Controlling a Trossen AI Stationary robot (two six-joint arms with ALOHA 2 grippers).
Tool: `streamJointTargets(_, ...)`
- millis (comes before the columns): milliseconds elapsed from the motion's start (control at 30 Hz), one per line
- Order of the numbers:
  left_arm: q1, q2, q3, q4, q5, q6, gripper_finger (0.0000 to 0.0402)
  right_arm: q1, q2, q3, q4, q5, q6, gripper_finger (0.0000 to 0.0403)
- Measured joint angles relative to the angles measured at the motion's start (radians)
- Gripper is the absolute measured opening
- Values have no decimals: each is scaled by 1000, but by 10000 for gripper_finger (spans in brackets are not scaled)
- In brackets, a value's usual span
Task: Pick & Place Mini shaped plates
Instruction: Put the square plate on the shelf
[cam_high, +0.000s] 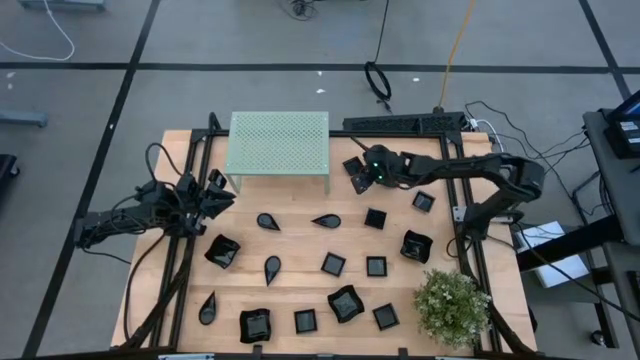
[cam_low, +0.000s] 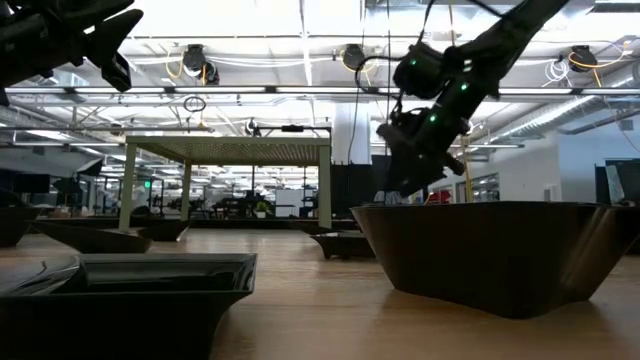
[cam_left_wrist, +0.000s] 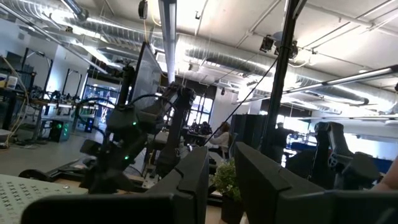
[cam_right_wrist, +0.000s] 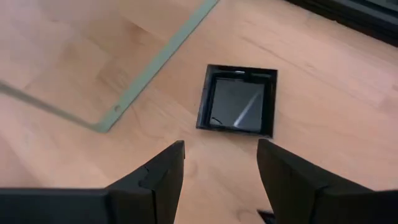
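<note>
Several glossy black mini shaped plates lie flat on the wooden table (cam_high: 300, 235): square ones (cam_high: 333, 263), teardrop ones (cam_high: 268, 221) and wavy-rimmed ones (cam_high: 222, 251). One small square plate (cam_right_wrist: 238, 107) lies just right of the green platform, bottom on the wood. My right gripper (cam_right_wrist: 221, 149) hangs open above and just short of it, slanting down, with nothing between the fingers; it also shows in the high view (cam_high: 364, 172). My left gripper (cam_high: 220, 190) waits at the table's left, raised, with a narrow empty gap between its fingers (cam_left_wrist: 221, 163).
The green perforated platform (cam_high: 278, 140) stands on legs at the far middle, its corner (cam_right_wrist: 106, 121) close to the right gripper. A potted plant (cam_high: 452, 305) stands at the near right. Dark frame rails (cam_high: 170, 270) run along the table's left and right sides.
</note>
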Motion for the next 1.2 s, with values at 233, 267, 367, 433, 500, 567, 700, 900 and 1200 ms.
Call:
streamJointTargets(233, 0, 0, 0, 0, -2, 0, 81, -10, 107, 96, 4, 0, -312, 192)
streamJointTargets(267, 0, 0, 0, 0, -1, 0, 81, -10, 122, 110, 9, 0, -353, 192)
streamJointTargets(367, 0, 0, 0, 0, -1, 0, 81, -10, 151, 141, 0, 0, -367, 192)
streamJointTargets(433, 0, 0, 0, 1, 0, 0, 81, -10, 181, 165, 14, 0, -314, 192)
streamJointTargets(500, 0, 0, 0, 0, -1, 0, 81, -11, 207, 178, 3, 1, -245, 192)
streamJointTargets(567, 0, 0, 0, 1, -1, 0, 81, -11, 241, 193, 13, 2, -213, 192)
streamJointTargets(700, 0, 0, 0, 1, 0, 0, 81, -12, 288, 204, 22, 4, -179, 192)
streamJointTargets(900, 0, 0, 0, 1, 0, 0, 81, -17, 332, 203, 23, 62, -200, 206)
streamJointTargets(1200, 0, 0, 0, 0, 0, 0, 81, -21, 361, 204, 40, 79, -240, 202)
